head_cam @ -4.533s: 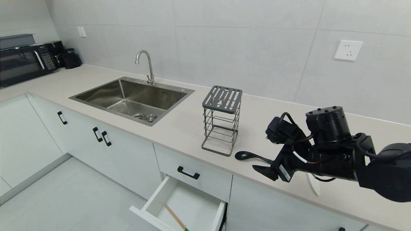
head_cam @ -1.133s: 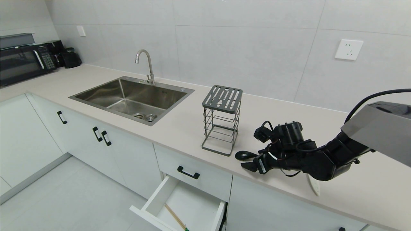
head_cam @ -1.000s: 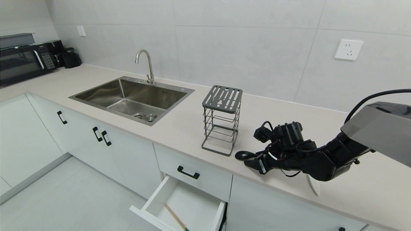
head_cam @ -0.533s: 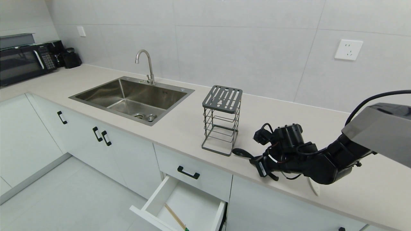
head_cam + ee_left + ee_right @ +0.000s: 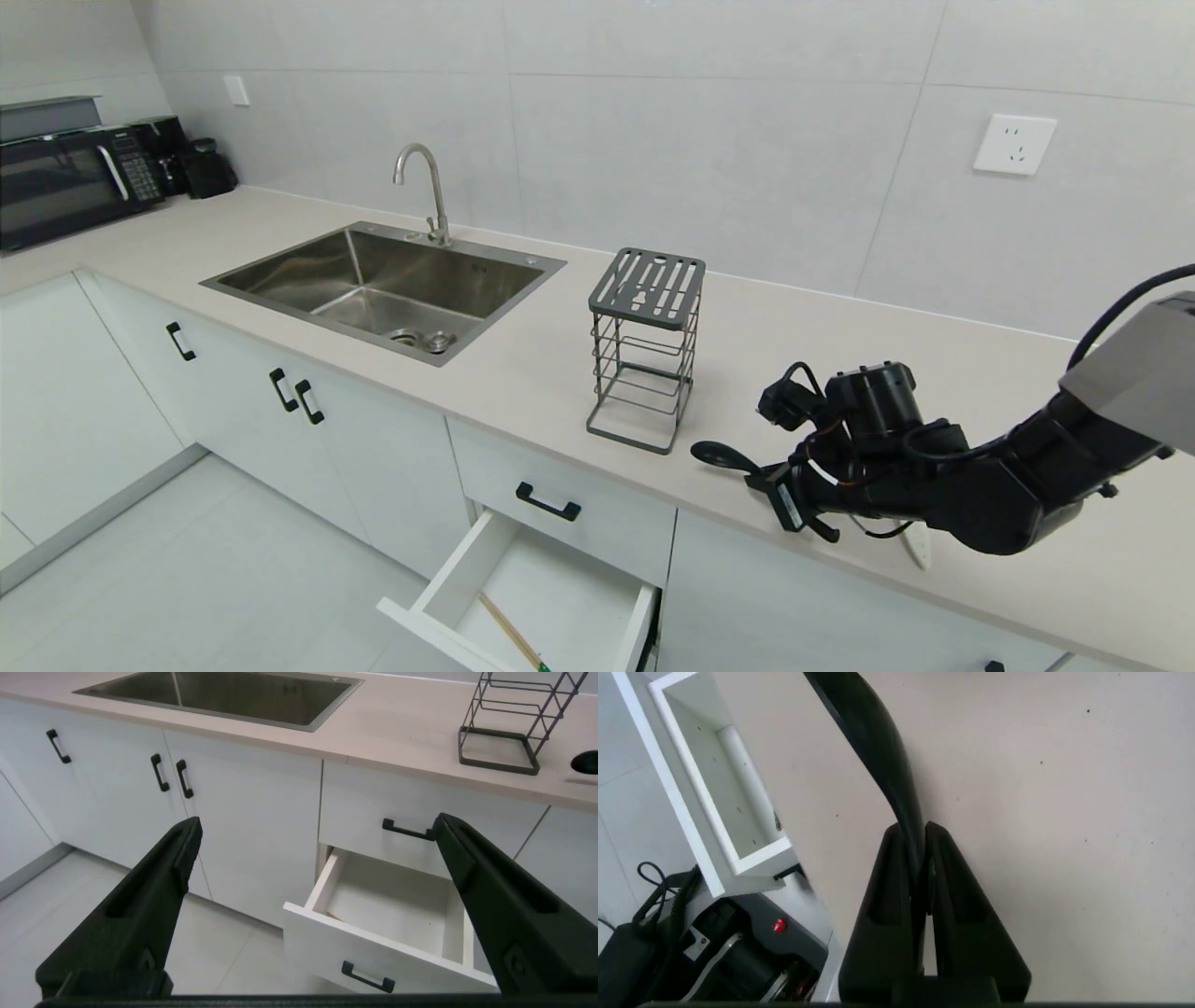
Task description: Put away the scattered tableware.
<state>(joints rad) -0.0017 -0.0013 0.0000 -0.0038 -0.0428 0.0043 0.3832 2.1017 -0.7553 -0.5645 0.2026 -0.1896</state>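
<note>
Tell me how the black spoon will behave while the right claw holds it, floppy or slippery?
Probably stiff: the black spoon juts straight from the right claw without sagging. Its glossy, narrow handle, pinched near one end, might pivot or slip. Looks thin, so likely light.

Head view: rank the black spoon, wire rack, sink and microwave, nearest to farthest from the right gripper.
1. black spoon, clamped in the right gripper.
2. wire rack, just to its left.
3. sink, farther left.
4. microwave, at the counter's far left end.
</note>
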